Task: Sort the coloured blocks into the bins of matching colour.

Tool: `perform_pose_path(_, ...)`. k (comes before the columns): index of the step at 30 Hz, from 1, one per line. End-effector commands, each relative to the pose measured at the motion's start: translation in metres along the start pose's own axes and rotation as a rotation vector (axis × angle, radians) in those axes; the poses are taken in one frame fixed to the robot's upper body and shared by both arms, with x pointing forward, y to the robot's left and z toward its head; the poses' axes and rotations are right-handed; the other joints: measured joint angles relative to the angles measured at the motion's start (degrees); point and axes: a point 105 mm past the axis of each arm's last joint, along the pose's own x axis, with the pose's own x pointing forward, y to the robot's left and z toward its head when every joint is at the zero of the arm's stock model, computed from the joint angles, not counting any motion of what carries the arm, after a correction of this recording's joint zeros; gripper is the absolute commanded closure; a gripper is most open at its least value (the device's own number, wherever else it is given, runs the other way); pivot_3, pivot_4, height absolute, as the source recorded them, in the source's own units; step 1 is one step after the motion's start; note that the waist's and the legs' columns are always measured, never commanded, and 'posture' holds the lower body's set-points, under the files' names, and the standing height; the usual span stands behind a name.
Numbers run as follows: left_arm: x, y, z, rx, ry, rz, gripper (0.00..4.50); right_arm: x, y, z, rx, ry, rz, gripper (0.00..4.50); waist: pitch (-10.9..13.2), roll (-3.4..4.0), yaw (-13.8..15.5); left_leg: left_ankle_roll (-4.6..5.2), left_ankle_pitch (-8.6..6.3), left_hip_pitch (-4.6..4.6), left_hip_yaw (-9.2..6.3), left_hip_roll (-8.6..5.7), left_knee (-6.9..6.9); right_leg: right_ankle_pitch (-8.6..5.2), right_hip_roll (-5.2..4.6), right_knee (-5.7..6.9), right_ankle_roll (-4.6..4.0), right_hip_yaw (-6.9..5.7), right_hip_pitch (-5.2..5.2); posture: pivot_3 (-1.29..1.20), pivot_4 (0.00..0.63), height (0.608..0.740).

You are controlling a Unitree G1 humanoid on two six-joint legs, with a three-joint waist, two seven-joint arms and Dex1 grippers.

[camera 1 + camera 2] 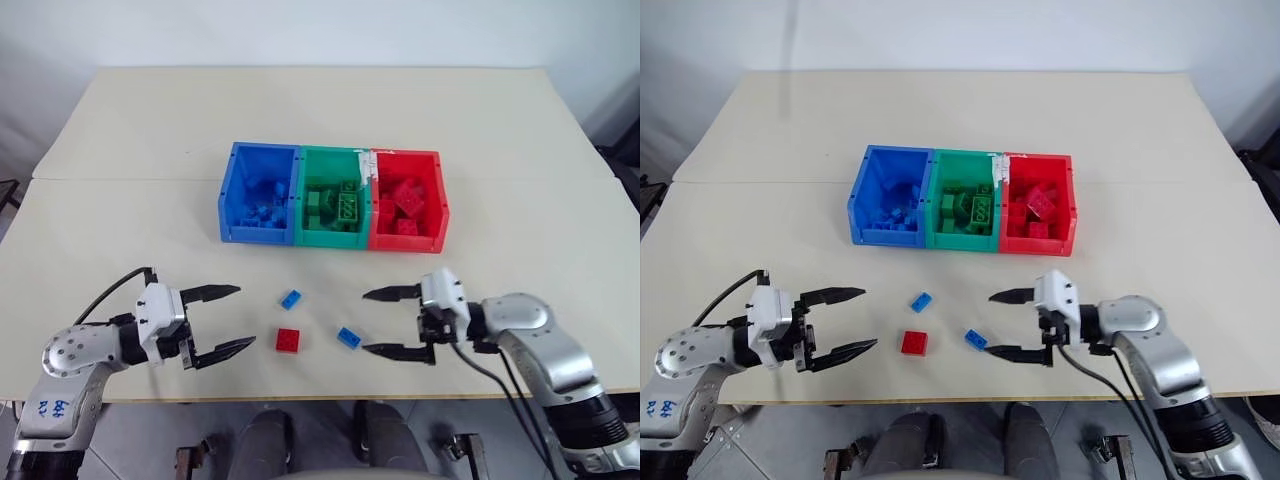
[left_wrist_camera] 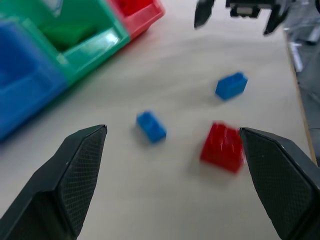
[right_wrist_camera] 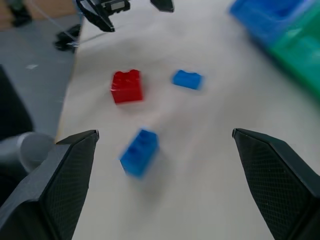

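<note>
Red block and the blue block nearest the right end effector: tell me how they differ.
The red block is square and looks larger; the blue block is narrower and oblong. The red block lies nearer the left end effector, while the blue block lies just beside the lower finger of the right end effector. The red block sits roughly square to the table edge; the blue block lies turned at an angle. Both rest loose on the table, outside the bins.

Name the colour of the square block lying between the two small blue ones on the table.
Red. The square block shows best in the right wrist view.
</note>
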Motion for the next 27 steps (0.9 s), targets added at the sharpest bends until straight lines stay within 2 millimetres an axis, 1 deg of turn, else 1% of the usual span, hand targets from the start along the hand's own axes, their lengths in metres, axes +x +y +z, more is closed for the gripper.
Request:
perform_pose_path(1,-0.004,-0.003,0.014,0.05,-0.02,0.029,0.0,0.014,0.004,-0.006,-0.001,0.025,0.012,0.02,0.0,0.0,0.2,0.02,-0.01,-0.01,-0.01,-0.07,-0.02,0.0,-0.07,-0.01,0.0,-0.03,0.0,0.0,0.15,0.74)
perform_pose_path(3,-0.008,-0.007,0.012,0.04,-0.014,0.053,0.0,0.024,0.004,-0.015,0.011,0.052,-0.003,0.02,0.0,-0.02,-0.1,0.1,-0.05,-0.02,0.04,-0.18,-0.06,0.0,-0.17,-0.05,0.0,-0.15,-0.01,0.0,0.15,0.74)
perform_pose_path(4,-0.008,-0.009,0.012,0.037,-0.013,0.057,0.0,0.026,0.002,-0.018,0.003,0.06,-0.014,0.02,0.0,-0.02,-0.2,0.16,-0.08,-0.02,0.05,-0.23,-0.06,0.0,-0.21,-0.07,0.01,-0.28,0.01,0.0,0.15,0.74)
perform_pose_path(7,-0.008,-0.013,0.014,0.031,-0.017,0.062,0.0,0.022,-0.003,-0.019,-0.002,0.059,-0.042,0.62,0.0,-0.03,-0.4,0.24,-0.13,-0.02,0.09,-0.29,-0.07,0.02,-0.28,-0.17,0.04,-0.39,0.05,0.0,0.15,0.74)
perform_pose_path(10,-0.007,-0.012,0.016,0.03,-0.021,0.065,0.0,0.014,-0.004,-0.023,-0.009,0.072,-0.04,1.57,0.0,-0.03,-0.4,0.3,-0.16,-0.01,0.05,-0.3,-0.06,0.03,-0.28,-0.25,0.06,-0.57,0.15,0.0,0.15,0.74)
perform_pose_path(11,-0.006,-0.011,0.016,0.031,-0.024,0.064,0.0,0.013,-0.005,-0.023,-0.015,0.075,-0.04,1.97,0.0,-0.03,-0.4,0.3,-0.16,-0.01,0.05,-0.3,-0.06,0.03,-0.28,-0.25,0.06,-0.61,0.16,0.0,0.15,0.74)
perform_pose_path(12,-0.005,-0.011,0.017,0.033,-0.027,0.062,0.0,0.012,-0.006,-0.023,-0.024,0.074,-0.044,2.24,0.0,-0.03,-0.4,0.3,-0.16,-0.01,0.05,-0.3,-0.06,0.03,-0.27,-0.26,0.06,-0.65,0.16,0.0,0.15,0.74)
perform_pose_path(13,-0.004,-0.01,0.018,0.035,-0.031,0.059,0.0,0.011,-0.006,-0.023,-0.028,0.069,-0.044,2.63,0.0,-0.03,-0.4,0.3,-0.16,-0.01,0.06,-0.3,-0.06,0.03,-0.24,-0.26,0.06,-0.69,0.16,0.0,0.15,0.74)
perform_pose_path(17,0.004,-0.007,0.024,0.045,-0.059,0.043,0.0,0.007,-0.011,-0.013,-0.052,0.01,-0.055,3.97,0.0,-0.03,-0.3,0.31,-0.16,-0.01,0.06,-0.31,-0.06,0.04,-0.06,-0.25,0.08,-0.78,0.16,0.0,0.15,0.74)
perform_pose_path(22,0.011,0.002,0.031,0.051,-0.102,0.055,0.0,0.001,-0.018,0.004,-0.082,-0.054,-0.072,4.01,0.0,-0.03,-0.4,0.32,-0.15,-0.01,0.08,-0.32,-0.04,0.07,-0.02,-0.24,0.13,-0.79,0.17,0.0,0.15,0.74)
perform_pose_path(24,0.012,0.009,0.035,0.041,-0.14,0.104,0.0,0.004,-0.028,0.016,-0.096,-0.088,-0.111,4.01,0.0,-0.02,-0.6,0.32,-0.15,-0.01,0.08,-0.3,-0.04,0.07,0.0,-0.24,0.13,-0.8,0.17,0.0,0.15,0.74)
perform_pose_path(27,0.009,0.02,0.039,0.022,-0.185,0.21,0.0,0.015,-0.043,0.04,-0.112,-0.141,-0.144,4.01,0.0,-0.02,-0.8,0.27,-0.12,0.0,0.13,-0.24,-0.04,0.08,0.05,-0.22,0.16,-0.81,0.14,0.0,0.15,0.74)
